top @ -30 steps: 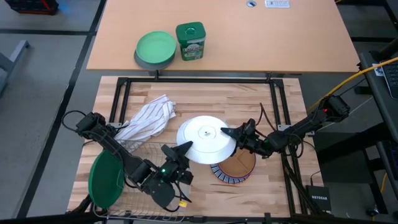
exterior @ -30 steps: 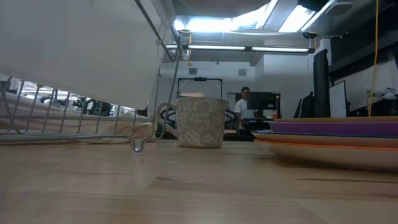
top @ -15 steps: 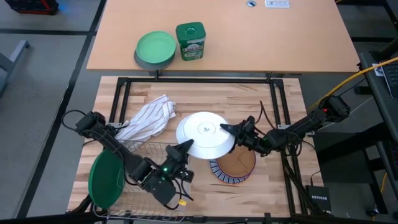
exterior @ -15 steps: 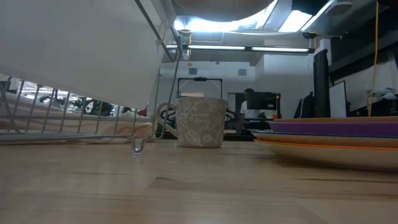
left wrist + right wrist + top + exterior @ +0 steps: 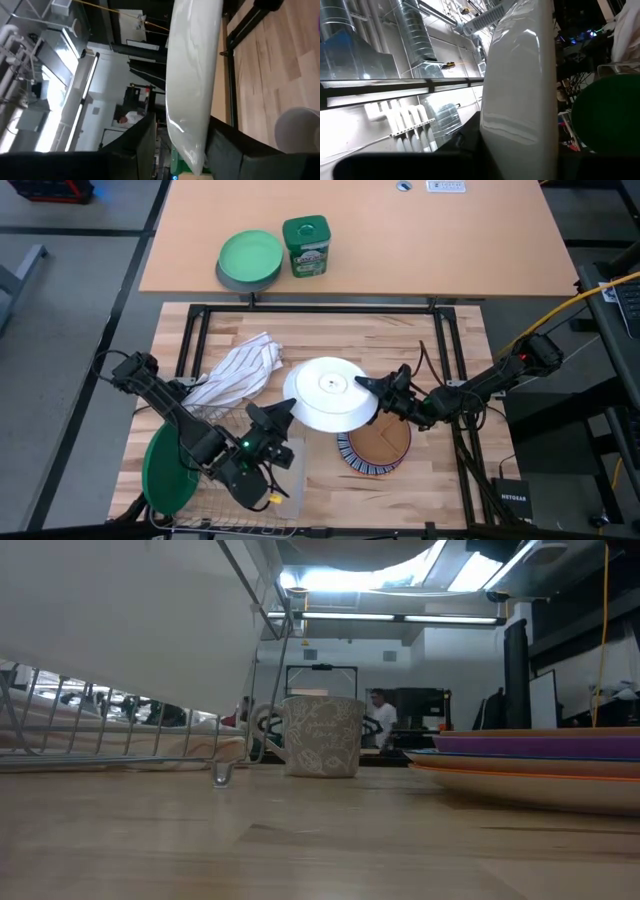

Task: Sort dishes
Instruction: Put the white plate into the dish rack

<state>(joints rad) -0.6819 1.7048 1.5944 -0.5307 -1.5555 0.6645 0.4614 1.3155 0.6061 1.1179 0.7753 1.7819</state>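
Note:
The white plate (image 5: 326, 392) hangs in the air over the table's middle, held by my right gripper (image 5: 364, 387) at its right rim. My left gripper (image 5: 284, 412) is open at the plate's near-left rim. In the left wrist view its fingers (image 5: 145, 145) stand on either side of that rim (image 5: 190, 145), with a gap on one side. The dark green plate (image 5: 167, 467) stands in the wire rack (image 5: 228, 422). A stack with the brown plate (image 5: 380, 445) on top lies on the table; purple and orange plates (image 5: 545, 752) show in it. My right gripper pinches the white plate's right rim (image 5: 356, 388) between its two fingers, coming level from the table's right side. The plate is lifted clear of the table and the stack, slightly tilted. In the right wrist view the plate (image 5: 520, 100) runs between the fingers.
A striped cloth (image 5: 238, 372) lies at the rack's far side. A grey mug (image 5: 322, 735) stands on the table near the rack. On the far table sit a light green plate on a grey bowl (image 5: 250, 258) and a green tin (image 5: 306, 245). People show in the room behind.
My left arm has swung toward the table's left edge, and its gripper has drawn back a little to the plate's near-left rim. The white plate, in my right gripper, has drifted slightly toward the far edge.

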